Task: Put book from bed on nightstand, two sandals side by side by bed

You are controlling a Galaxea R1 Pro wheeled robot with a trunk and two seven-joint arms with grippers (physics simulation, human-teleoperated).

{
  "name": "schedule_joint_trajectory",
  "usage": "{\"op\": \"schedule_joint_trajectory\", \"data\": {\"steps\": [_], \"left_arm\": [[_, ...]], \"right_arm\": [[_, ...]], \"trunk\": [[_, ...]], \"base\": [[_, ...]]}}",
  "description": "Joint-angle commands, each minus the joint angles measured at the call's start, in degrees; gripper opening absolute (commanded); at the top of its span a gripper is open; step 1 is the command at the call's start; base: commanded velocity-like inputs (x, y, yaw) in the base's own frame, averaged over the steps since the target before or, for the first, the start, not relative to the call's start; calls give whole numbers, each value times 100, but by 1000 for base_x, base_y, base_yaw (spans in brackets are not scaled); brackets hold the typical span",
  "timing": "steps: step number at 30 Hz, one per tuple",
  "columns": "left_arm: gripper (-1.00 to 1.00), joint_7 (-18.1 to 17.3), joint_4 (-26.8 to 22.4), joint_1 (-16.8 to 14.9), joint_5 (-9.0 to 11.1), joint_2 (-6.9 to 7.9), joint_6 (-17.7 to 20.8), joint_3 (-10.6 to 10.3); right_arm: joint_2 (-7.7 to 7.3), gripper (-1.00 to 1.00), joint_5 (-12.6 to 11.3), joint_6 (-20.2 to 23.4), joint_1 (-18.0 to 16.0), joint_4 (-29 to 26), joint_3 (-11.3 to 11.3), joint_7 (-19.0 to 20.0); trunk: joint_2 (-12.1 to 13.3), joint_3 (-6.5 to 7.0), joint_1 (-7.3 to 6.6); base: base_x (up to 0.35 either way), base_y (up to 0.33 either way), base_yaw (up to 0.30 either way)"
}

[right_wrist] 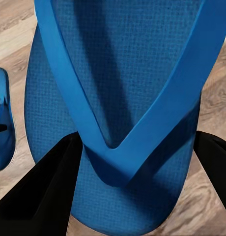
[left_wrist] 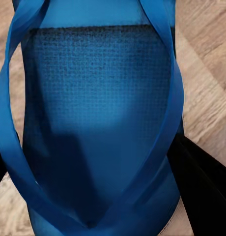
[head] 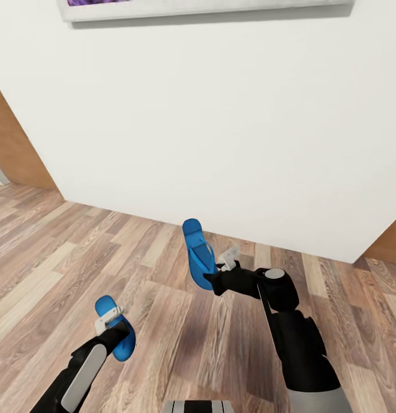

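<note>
Each of my grippers carries one of the two bright blue sandals above the wood-plank floor point(head: 60, 252). My left gripper point(head: 113, 331) is shut on one sandal point(head: 106, 304) at the lower left. Up close, that sandal point(left_wrist: 98, 88) shows its textured sole and straps, with a black finger point(left_wrist: 204, 189) beside it. My right gripper point(head: 216, 276) is shut on the other sandal point(head: 195, 246), which points toward the wall. This sandal point(right_wrist: 127, 59) sits between two black fingers point(right_wrist: 39, 196), and the first sandal point(right_wrist: 2, 123) shows beyond it. The book, the bed and the nightstand are out of view.
A white wall point(head: 221, 126) stands close ahead, with a framed picture point(head: 204, 8) at its top edge. Brown wood panels flank it at the left point(head: 14, 149) and the right point(head: 387, 246). Wood-plank floor stretches between me and the wall.
</note>
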Motion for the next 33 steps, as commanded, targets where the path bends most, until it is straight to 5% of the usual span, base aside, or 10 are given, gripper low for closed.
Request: {"op": "schedule_joint_trajectory", "data": {"steps": [1,12,15,24,33], "left_arm": [[-100,53,0,-4,42,6,6,-19],[-100,49,57,-4,49,3,6,-11],[-100,50,144,-4,51,-14,6,16],[-100,47,300,-6,55,-55,3,371],[-100,47,301,-5,49,-58,-2,373]], "right_arm": [[2,-100,51,22,-3,-9,-4,63],[2,-100,63,31,-2,-4,6,63],[2,-100,71,37,32,-1,204,59],[2,-100,62,37,75,0,323,43],[2,-100,56,-252,401,-1,452,76]], "trunk": [[0,18,-3],[14,262,-32],[18,328,-40],[30,524,-63],[78,668,-100]], "base": [[0,0,286],[0,0,286],[0,0,286],[0,0,276],[0,0,55]]}}
